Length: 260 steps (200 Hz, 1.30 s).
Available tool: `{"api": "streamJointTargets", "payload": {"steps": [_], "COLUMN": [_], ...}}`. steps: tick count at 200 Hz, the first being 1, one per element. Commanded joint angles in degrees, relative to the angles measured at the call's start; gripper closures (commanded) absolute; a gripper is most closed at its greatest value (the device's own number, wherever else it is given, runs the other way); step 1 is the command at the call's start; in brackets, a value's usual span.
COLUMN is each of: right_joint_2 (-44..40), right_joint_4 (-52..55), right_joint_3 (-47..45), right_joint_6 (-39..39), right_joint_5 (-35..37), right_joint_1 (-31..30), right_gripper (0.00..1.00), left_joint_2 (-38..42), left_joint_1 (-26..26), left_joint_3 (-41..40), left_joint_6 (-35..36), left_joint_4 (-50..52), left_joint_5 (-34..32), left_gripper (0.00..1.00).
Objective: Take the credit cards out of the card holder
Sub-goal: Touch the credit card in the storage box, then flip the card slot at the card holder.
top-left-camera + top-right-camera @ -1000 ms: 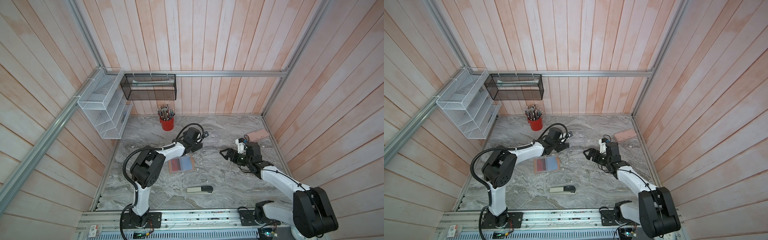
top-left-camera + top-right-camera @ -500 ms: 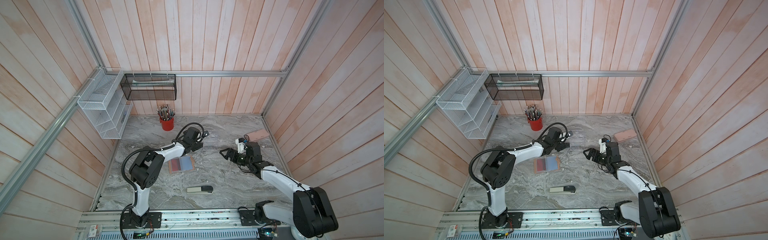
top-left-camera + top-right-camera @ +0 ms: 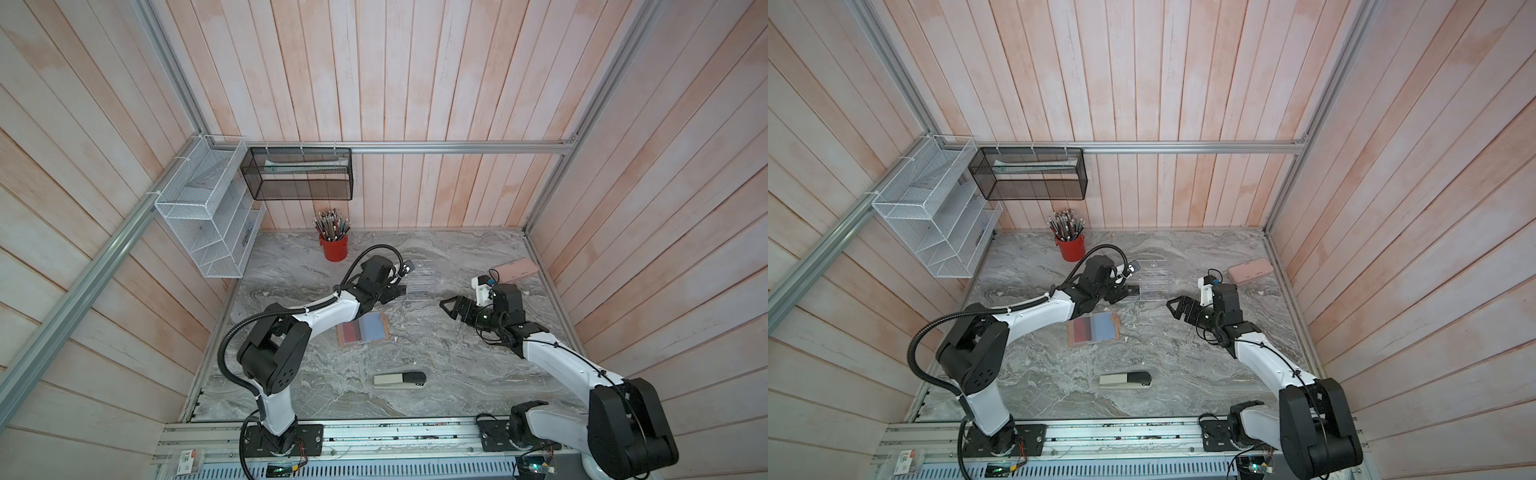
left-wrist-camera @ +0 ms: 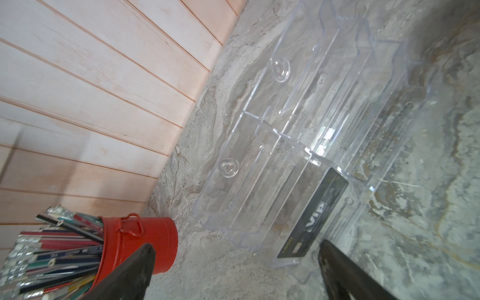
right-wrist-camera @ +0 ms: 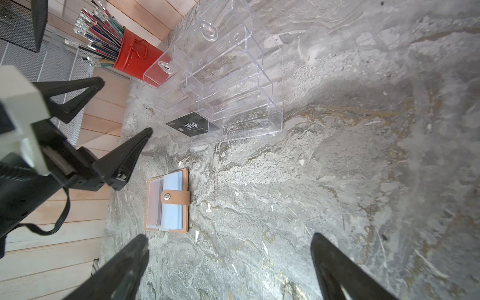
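Both stand wide open, holding nothing. The left gripper (image 4: 236, 249) sits just short of the black card (image 4: 314, 215), which is lodged in the rack (image 4: 285, 117): one card judged out. The holder (image 5: 168, 207) lies open ahead of the right gripper (image 5: 230, 241), apart from it, with the red card (image 5: 155, 202) inside. Next move: pin the holder, pinch that card's edge.
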<state>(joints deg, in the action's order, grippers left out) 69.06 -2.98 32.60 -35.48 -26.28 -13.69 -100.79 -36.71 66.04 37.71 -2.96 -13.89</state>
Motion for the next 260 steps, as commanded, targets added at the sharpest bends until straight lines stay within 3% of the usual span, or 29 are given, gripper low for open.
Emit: {"api": "streamJointTargets", "payload": {"steps": [1, 26, 59, 112, 153, 188, 243, 260], "right_joint_2": [-1.41, -1.60, -0.40, 6.13, 14.39, 20.92, 29.70, 30.65], "right_joint_4": [3.00, 4.16, 9.04, 11.25, 10.85, 10.11, 7.01, 4.95], "right_joint_3": [2.26, 3.31, 7.54, 13.20, 18.24, 22.87, 27.59, 27.56], "right_joint_6": [1.97, 2.35, 4.51, 6.94, 8.19, 7.99, 6.19, 5.29], "right_joint_5": [1.71, 2.78, 11.45, 26.63, 33.65, 37.65, 33.85, 31.38], "right_joint_1": [-0.39, -1.41, -7.43, -21.67, -30.91, -36.94, -39.48, -39.57], "right_gripper": [0.02, 0.02, 0.02, 0.02, 0.02, 0.02, 0.02, 0.02], "left_joint_2": [5.96, 9.92, 14.91, 23.70, 29.99, 33.94, 34.00, 34.00], "left_joint_1": [0.15, 0.23, 0.54, 6.47, 13.04, 18.26, 24.24, 24.87], "left_joint_3": [-3.32, -6.73, -8.13, -7.08, -12.57, -19.67, -27.58, -29.48], "left_joint_6": [-2.70, -5.80, -12.94, -39.55, -58.23, -68.45, -81.50, -84.05], "left_joint_4": [-7.05, -11.41, -9.57, 11.20, 19.13, 19.26, 13.15, 9.77], "left_joint_5": [-1.01, -6.11, -11.46, -2.71, 12.38, 27.27, 49.29, 53.22], "left_gripper": [0.00, 0.00, 0.00, 0.00, 0.00, 0.00, 0.00, 0.00]}}
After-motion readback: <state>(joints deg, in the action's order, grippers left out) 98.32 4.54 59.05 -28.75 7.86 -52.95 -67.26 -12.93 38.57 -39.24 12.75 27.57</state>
